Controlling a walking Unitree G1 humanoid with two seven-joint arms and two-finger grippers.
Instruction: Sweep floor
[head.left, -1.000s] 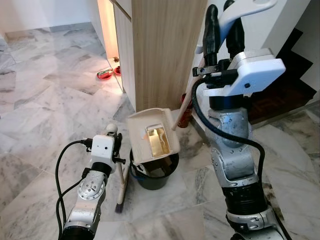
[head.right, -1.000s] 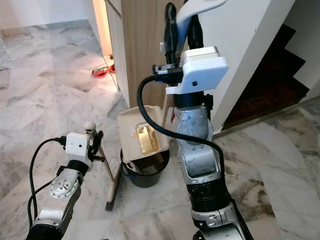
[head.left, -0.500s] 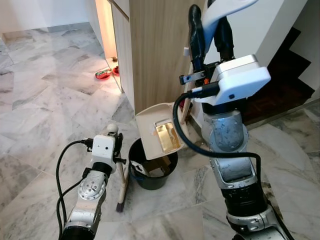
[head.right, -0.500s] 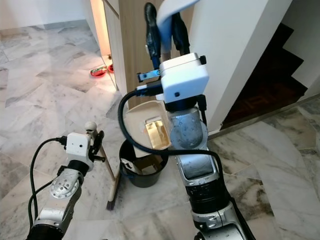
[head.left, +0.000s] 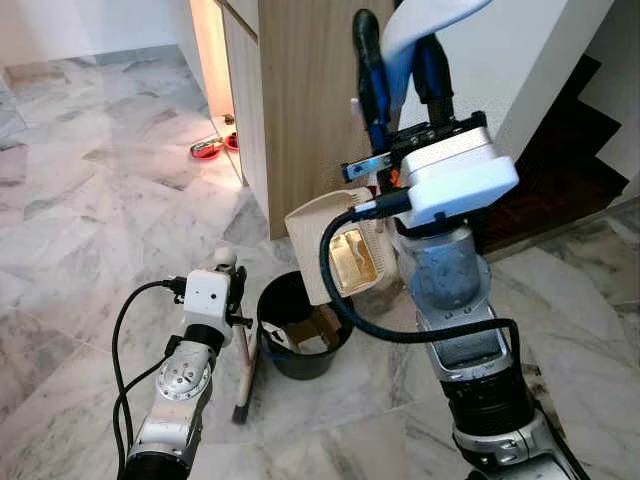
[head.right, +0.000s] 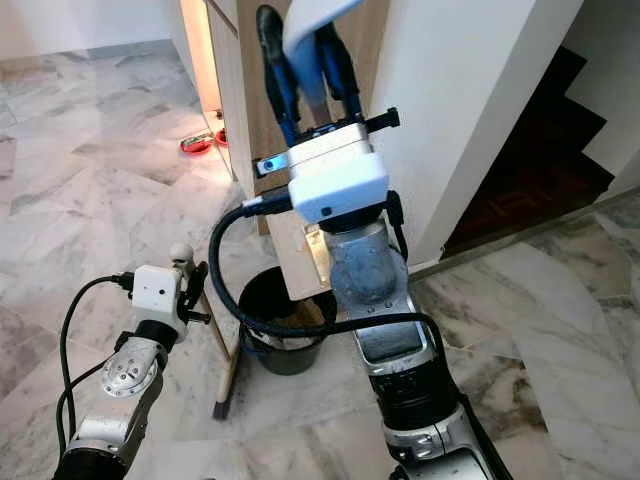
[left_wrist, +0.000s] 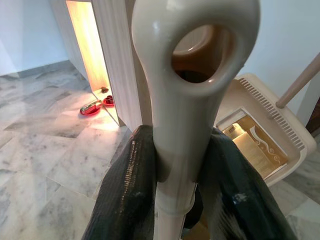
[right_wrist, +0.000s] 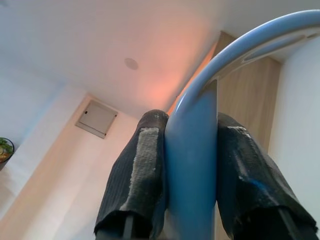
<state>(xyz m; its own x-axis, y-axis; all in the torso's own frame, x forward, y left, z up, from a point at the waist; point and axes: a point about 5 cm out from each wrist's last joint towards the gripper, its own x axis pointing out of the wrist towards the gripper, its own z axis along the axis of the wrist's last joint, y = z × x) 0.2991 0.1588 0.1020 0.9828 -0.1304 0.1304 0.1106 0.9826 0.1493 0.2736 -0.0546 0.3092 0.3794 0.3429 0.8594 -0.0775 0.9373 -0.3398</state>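
My right gripper (head.left: 398, 35) is raised high and shut on the pale blue handle (right_wrist: 192, 150) of a beige dustpan (head.left: 345, 250). The pan hangs steeply tilted just above the far right rim of a black bucket (head.left: 300, 340) on the floor. A gold packet lies in the pan, and brown scraps lie in the bucket. My left gripper (head.left: 232, 290) is shut on the beige broom handle (left_wrist: 192, 90) just below its looped end. The broom stands almost upright to the left of the bucket, its brush head (head.left: 240, 412) on the floor.
A tall wooden cabinet (head.left: 310, 90) stands right behind the bucket, with a white wall (head.left: 530, 60) and dark stairs (head.left: 590, 150) to its right. Red bowls (head.left: 208, 150) sit on the floor by the lit gap left of the cabinet. Marble floor (head.left: 90, 230) spreads to the left.
My right arm has swung left with the dustpan handle, tipping the already tilted pan a little more over the bucket. The left arm and broom have stayed put.
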